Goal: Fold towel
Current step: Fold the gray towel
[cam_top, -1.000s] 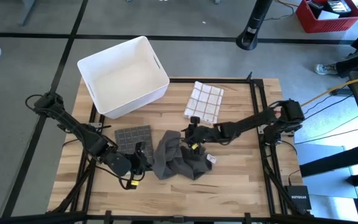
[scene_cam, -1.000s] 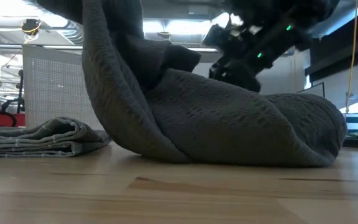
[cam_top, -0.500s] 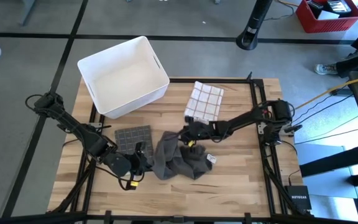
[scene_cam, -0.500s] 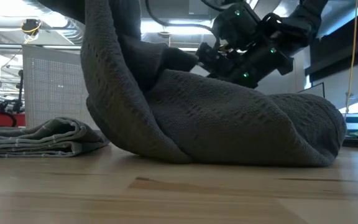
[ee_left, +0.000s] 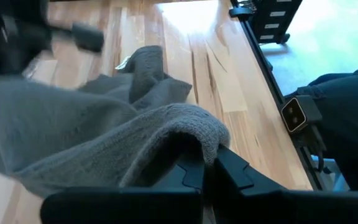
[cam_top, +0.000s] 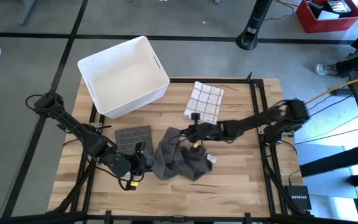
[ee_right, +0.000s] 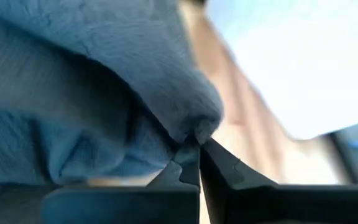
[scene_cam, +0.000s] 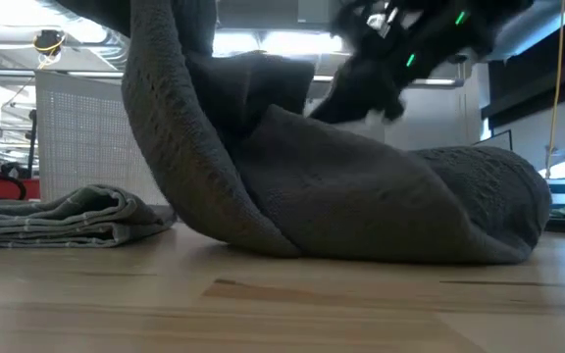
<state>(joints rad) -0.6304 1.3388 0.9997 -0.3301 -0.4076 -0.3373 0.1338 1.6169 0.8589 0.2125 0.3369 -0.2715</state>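
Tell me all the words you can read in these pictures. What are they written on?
"NETGEAR": on the small black box at the table's near right corner.
The small tag on the grey towel: too small to read.
Nothing else is readable.

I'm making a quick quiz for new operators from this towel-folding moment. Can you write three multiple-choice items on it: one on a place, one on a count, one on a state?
1. Where does the white bin stand on the table?
A. far left corner
B. near right corner
C. centre

2. How many folded cloths lie apart from the crumpled grey towel?
A. none
B. two
C. four

3. What is the right gripper doing?
A. hanging open above the bin
B. shut on the grey towel
C. resting on the checked cloth

Answers:
1 A, the high view shows it at the table's far left corner.
2 B, a dark grey cloth and a white checked cloth.
3 B, the right wrist view shows its fingers pinched on a towel fold.
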